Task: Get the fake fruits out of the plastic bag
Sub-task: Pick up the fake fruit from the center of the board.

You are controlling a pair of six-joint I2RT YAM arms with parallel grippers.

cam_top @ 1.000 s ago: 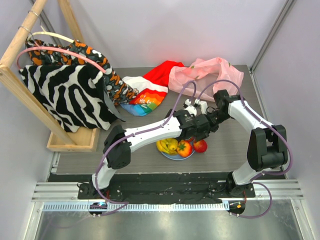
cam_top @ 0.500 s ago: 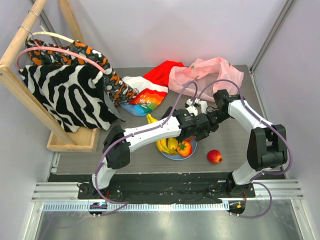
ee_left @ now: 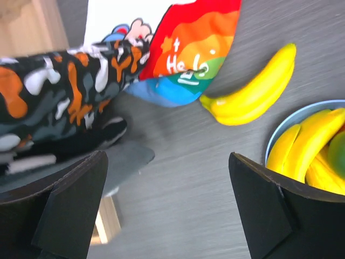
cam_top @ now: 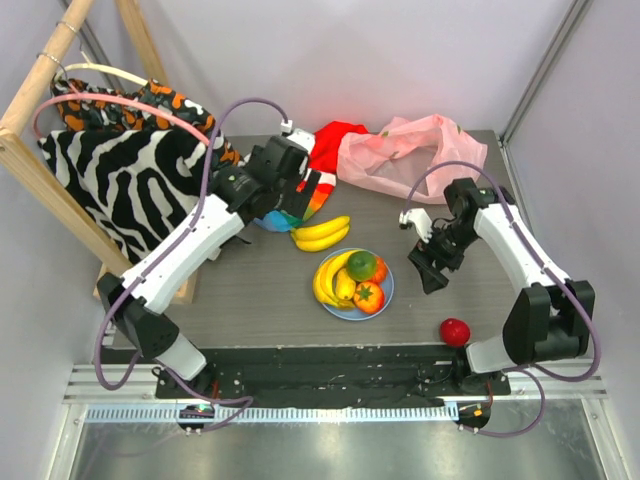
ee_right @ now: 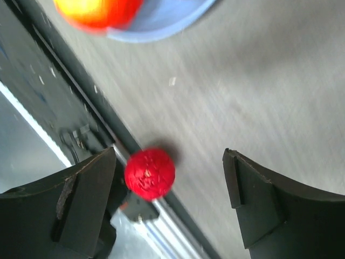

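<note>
Two claws are standing wide, with nothing between their fingers. Your left claw (cam_top: 308, 190) is hovering over the rainbow-striped cloth (cam_top: 288, 208), near a yellow banana bunch (cam_top: 322, 232) that is lying on the grey surface (cam_top: 250, 290) just beside the light-blue plate (cam_top: 385, 298). A second banana bunch (cam_top: 335, 280), a green round fruit (cam_top: 361, 265) and an orange-red fruit (cam_top: 368, 296) are sitting on that plate. Your right claw (cam_top: 428, 265) is hanging to the plate's right. The red round fruit (cam_top: 455, 331) is resting apart from it at the surface's near edge. The pink plastic bag (cam_top: 410, 150) is lying crumpled at the far side, touching the red cloth (cam_top: 335, 140).
</note>
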